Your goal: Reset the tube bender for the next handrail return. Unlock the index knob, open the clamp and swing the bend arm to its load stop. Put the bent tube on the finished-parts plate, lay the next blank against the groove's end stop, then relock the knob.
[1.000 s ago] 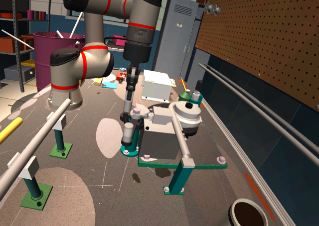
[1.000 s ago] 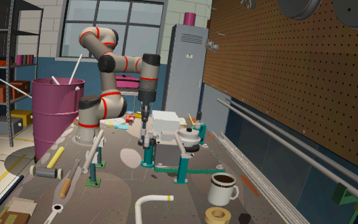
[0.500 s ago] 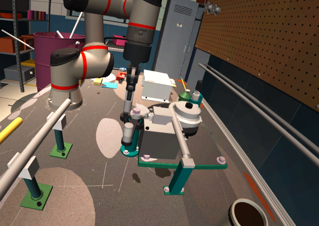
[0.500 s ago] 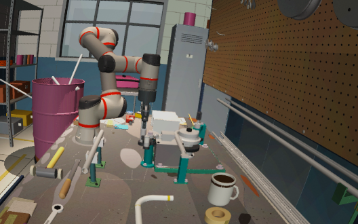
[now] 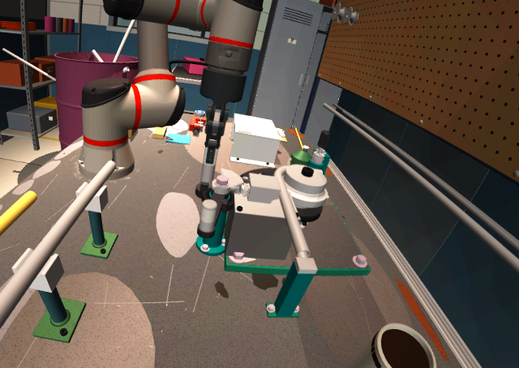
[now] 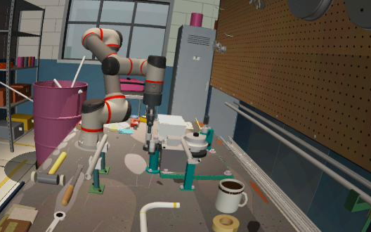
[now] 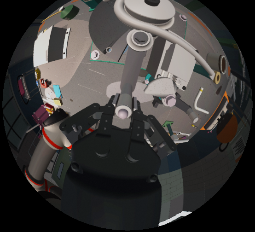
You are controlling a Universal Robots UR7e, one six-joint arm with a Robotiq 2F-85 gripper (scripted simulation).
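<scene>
The bent tube (image 5: 290,213) sits in the bender, curling around the round grey die (image 5: 306,184) and running forward to the teal end post (image 5: 293,284). The upright grey lever handle (image 5: 208,157) beside the bender's left side is gripped at its top by my closed gripper (image 5: 211,140), seen from above in the wrist camera (image 7: 124,110). A second short handle (image 5: 207,217) hangs below the cam and bolt (image 5: 221,183). The index knob (image 5: 322,140) stands behind the die. The straight blank tube (image 5: 50,238) rests on two V stands at the left.
The white box (image 5: 253,140) stands close behind the gripper. A mug (image 6: 229,195), a tape roll (image 6: 225,222) and another bent tube (image 6: 153,211) lie at the near end of the bench. Long rails (image 5: 419,180) run along the pegboard wall at right.
</scene>
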